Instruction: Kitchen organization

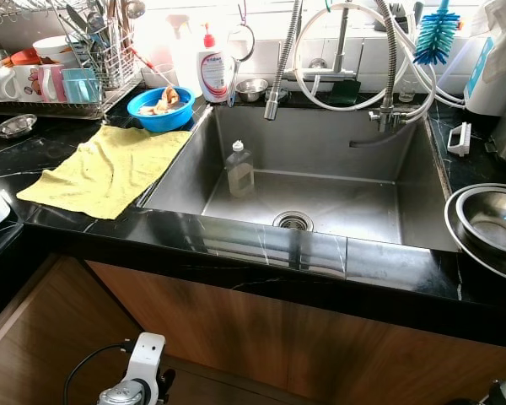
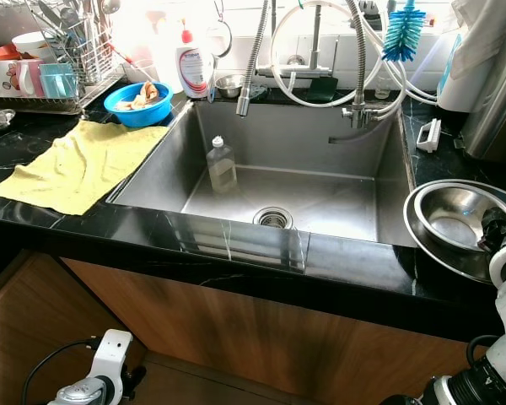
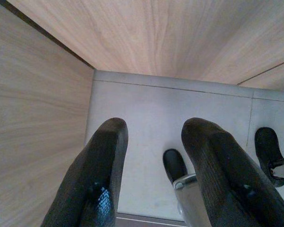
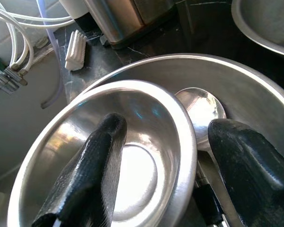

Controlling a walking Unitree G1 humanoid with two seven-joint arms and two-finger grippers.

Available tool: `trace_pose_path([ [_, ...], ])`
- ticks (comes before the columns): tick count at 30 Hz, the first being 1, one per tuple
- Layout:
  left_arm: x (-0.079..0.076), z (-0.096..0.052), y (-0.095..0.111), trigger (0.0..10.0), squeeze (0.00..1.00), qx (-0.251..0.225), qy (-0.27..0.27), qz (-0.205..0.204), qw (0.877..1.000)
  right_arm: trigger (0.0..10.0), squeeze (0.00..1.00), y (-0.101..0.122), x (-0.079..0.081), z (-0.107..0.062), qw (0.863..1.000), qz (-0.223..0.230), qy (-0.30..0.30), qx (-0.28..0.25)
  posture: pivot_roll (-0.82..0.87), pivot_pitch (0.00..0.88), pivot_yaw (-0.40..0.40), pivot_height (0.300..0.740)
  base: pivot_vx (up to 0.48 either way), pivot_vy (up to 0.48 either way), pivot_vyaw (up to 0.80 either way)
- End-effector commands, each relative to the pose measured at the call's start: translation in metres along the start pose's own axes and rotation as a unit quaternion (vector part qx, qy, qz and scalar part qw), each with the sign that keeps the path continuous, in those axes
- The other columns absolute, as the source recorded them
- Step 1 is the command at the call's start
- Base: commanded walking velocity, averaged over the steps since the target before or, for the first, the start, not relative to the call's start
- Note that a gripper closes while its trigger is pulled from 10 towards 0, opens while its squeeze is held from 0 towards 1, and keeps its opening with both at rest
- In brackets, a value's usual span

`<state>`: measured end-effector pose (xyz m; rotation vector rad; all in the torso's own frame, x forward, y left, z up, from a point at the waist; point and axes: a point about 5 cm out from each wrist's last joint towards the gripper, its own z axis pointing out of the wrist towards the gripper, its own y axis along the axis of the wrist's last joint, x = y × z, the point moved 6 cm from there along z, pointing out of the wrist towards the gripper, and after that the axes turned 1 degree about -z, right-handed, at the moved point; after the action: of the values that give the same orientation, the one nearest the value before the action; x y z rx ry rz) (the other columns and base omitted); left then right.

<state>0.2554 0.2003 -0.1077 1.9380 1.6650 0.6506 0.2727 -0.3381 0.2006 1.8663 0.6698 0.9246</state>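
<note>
Steel is what the right gripper (image 4: pixel 156 175) is after: it hangs over the small steel bowl (image 2: pixel 455 215) that sits nested inside a wider steel basin (image 2: pixel 422 240) on the black counter (image 2: pixel 354 266), just right of the sink (image 2: pixel 320 202). Its two black fingers (image 4: pixel 90 170) stand wide apart and hold nothing; one reaches down into the small bowl, the other lies outside its rim, so the rim runs between them. Beside the small bowl, inside the basin, a metal spoon (image 4: pixel 201 109) rests with its handle passing near the outer finger. The step in hand looks like the first pick of the tidying job, with the small bowl as the likely thing to lift. The next move probably calls for the fingers to settle lower and pinch the thin rim squarely, while keeping the outer finger off the spoon; polished steel may slip, so a firm, centred bite seems wise. Left of the sink, a yellow cloth (image 1: pixel 110 169) lies spread on the counter, with a blue bowl (image 1: pixel 160 108) of scraps and a dish rack (image 1: pixel 59 80) behind it, and a clear bottle (image 1: pixel 239 169) stands inside the sink. The left gripper (image 3: pixel 154 161) hangs idle below the counter by the wooden cabinet (image 1: pixel 320 346), its fingers parted and empty.
</note>
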Motion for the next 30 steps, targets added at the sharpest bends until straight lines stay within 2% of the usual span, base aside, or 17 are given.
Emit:
trace_pose_path([
  [1,0.0012,-0.0007,-0.0051,10.0,0.0,0.009,0.003,0.002,1.0,10.0,0.0,-0.0013,0.0056,0.0014,1.0,0.007,0.009,0.002,-0.24,0.0,0.084,0.74,0.0,0.0,0.0],
  [5,-0.0065,0.001,-0.004,10.0,0.0,0.008,-0.001,0.002,1.0,10.0,0.0,-0.0003,0.0091,0.003,1.0,0.015,0.013,0.001,-0.24,0.0,0.084,0.74,0.0,0.0,0.0],
  [12,-0.0059,0.0008,-0.0041,10.0,0.0,0.007,-0.001,0.001,1.0,10.0,0.0,0.0001,0.0096,0.0047,0.999,0.035,0.012,0.0,-0.24,0.0,0.085,0.74,0.0,0.0,0.0],
  [13,-0.0054,0.0007,-0.004,10.0,0.0,0.007,-0.001,0.002,1.0,2.7,0.0,0.0003,0.0086,0.0049,0.999,0.041,0.008,-0.001,-0.24,0.0,0.085,0.74,0.0,0.0,0.0],
  [14,-0.0049,0.0007,-0.0037,10.0,0.0,0.007,0.0,0.002,1.0,0.0,0.0,0.0004,0.0076,0.0051,0.999,0.046,0.006,-0.001,-0.24,0.0,0.086,0.74,0.0,0.0,0.0],
  [30,-0.0081,0.0017,-0.0001,10.0,0.0,0.003,-0.005,0.004,1.0,0.0,0.0,-0.0029,0.0051,0.0074,0.998,0.065,-0.003,0.004,-0.23,0.0,0.086,0.74,0.0,0.0,0.0],
])
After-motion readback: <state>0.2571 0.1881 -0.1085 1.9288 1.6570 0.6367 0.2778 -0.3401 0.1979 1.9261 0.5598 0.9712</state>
